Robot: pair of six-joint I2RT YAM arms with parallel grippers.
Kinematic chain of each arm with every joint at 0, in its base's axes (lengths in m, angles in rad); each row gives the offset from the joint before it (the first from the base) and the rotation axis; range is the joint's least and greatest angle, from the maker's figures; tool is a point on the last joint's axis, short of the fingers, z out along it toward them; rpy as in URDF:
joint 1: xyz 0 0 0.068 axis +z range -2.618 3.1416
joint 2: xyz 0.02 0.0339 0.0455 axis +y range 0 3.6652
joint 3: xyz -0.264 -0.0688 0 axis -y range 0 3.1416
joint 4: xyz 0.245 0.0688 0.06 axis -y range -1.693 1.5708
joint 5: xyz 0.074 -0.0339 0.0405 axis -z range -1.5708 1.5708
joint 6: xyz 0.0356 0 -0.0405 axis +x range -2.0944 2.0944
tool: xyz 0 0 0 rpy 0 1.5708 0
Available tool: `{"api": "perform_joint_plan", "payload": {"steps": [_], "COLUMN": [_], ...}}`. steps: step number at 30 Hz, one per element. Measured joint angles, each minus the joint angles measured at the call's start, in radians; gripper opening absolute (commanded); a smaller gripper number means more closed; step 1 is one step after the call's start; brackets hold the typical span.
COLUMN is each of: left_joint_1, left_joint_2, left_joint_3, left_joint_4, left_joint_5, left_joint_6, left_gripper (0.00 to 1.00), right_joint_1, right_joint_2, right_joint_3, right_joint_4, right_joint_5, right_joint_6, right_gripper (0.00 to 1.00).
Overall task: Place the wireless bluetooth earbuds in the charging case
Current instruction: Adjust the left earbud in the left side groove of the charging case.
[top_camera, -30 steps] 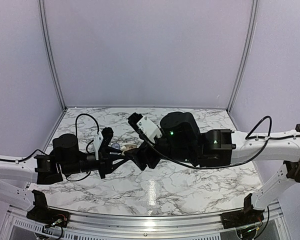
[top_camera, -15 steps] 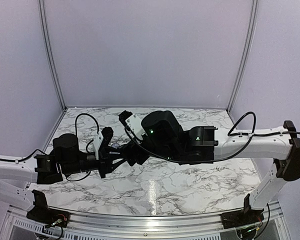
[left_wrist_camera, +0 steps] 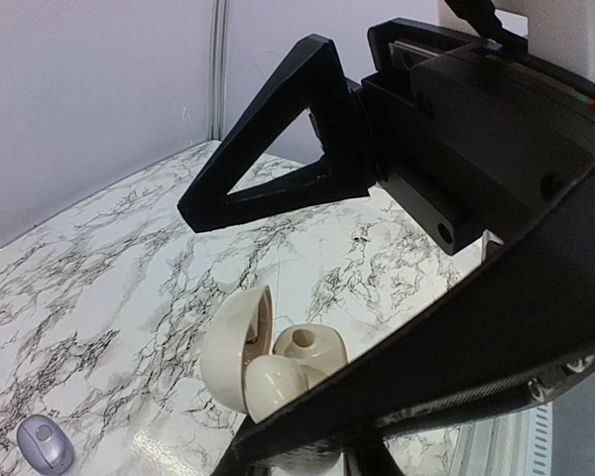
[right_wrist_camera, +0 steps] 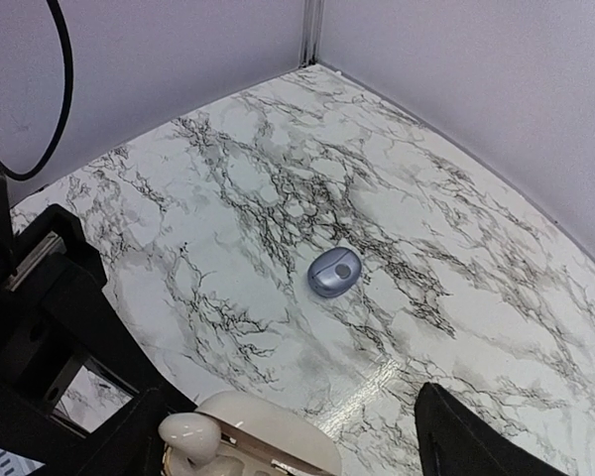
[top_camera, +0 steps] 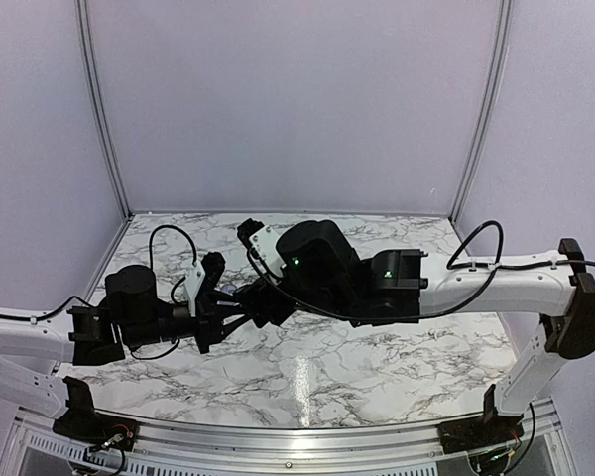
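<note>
My left gripper (top_camera: 221, 302) holds the cream charging case (left_wrist_camera: 233, 347) with its lid open. Two cream rounded parts show inside it, one with a hole (left_wrist_camera: 307, 342). A right finger (left_wrist_camera: 426, 367) crosses in front of the case's lower part. My right gripper (top_camera: 263, 300) is open right beside it, and the case (right_wrist_camera: 268, 436) lies between its spread fingers (right_wrist_camera: 456, 436). One greyish mouse-like device lies on the marble beyond the case. It also shows in the left wrist view (left_wrist_camera: 43, 442).
The marble table (top_camera: 377, 357) is walled by pale panels at the back and sides, with a corner post (right_wrist_camera: 310, 30) far behind the greyish device. A black cable (top_camera: 169, 233) loops above my left arm.
My right arm has swung left and closed in on my left gripper and the case, mostly in the first half second. My left arm has stayed still.
</note>
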Motion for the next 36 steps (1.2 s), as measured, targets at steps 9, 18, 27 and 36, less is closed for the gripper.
{"api": "perform_joint_plan", "payload": {"steps": [9, 18, 27, 36], "left_joint_1": [0.000, 0.001, 0.001, 0.002], "left_joint_2": [0.000, -0.001, -0.008, -0.022], "left_joint_3": [0.000, 0.000, 0.000, 0.000], "left_joint_4": [-0.022, -0.022, -0.029, -0.035], "left_joint_5": [-0.006, -0.023, -0.026, -0.013], "left_joint_6": [0.001, 0.001, 0.001, 0.004], "left_gripper": [0.00, 0.00, 0.00, 0.00], "right_joint_1": [0.000, -0.001, -0.004, -0.010], "right_joint_2": [-0.020, -0.052, -0.071, -0.098], "right_joint_3": [-0.035, -0.067, -0.095, -0.127], "right_joint_4": [0.007, 0.005, 0.000, 0.003], "right_joint_5": [-0.018, -0.027, -0.039, -0.060], "right_joint_6": [0.027, 0.034, 0.038, 0.018], "right_gripper": [0.85, 0.85, 0.85, 0.85]}}
